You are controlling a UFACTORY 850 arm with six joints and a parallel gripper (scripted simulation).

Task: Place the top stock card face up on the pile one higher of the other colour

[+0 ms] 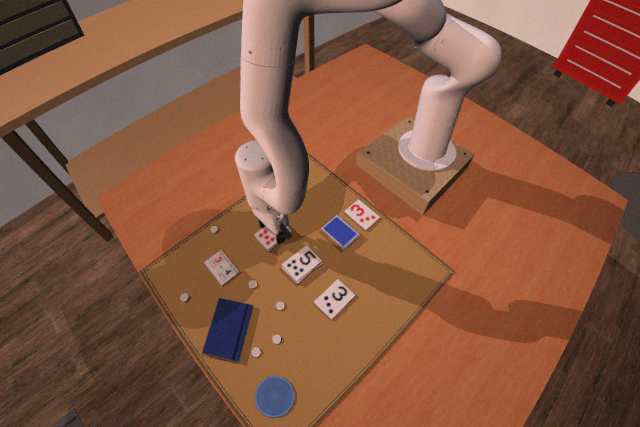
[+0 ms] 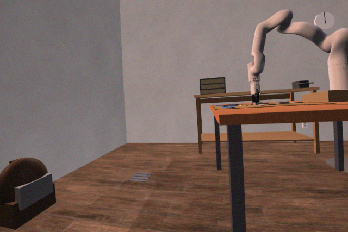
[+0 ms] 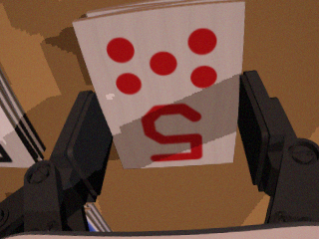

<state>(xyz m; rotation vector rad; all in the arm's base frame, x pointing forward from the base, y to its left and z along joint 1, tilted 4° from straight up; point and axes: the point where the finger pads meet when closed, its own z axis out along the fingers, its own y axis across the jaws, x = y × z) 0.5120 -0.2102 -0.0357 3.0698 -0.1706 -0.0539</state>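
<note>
My gripper (image 1: 272,232) is low over the card cloth (image 1: 297,303) and is shut on a face-up red 5 card (image 1: 265,238). In the wrist view the red 5 card (image 3: 162,90) sits between the two black fingers of the gripper (image 3: 169,122), with the edges of a pile just showing under its far edge. That pile's top card is hidden. The face-down blue stock (image 1: 340,231) lies to the right, with a red 3 (image 1: 361,214) beyond it. A black 5 pile (image 1: 301,263) and a black 3 (image 1: 334,298) lie nearer. In the side view the gripper (image 2: 255,99) is almost at table height.
A small pile showing a red 3 (image 1: 221,266) lies left. A dark blue notebook (image 1: 227,329), a blue disc (image 1: 274,395) and several white chips, one of them (image 1: 279,305) mid-cloth, lie on the cloth. The arm's base block (image 1: 415,164) stands at the back right.
</note>
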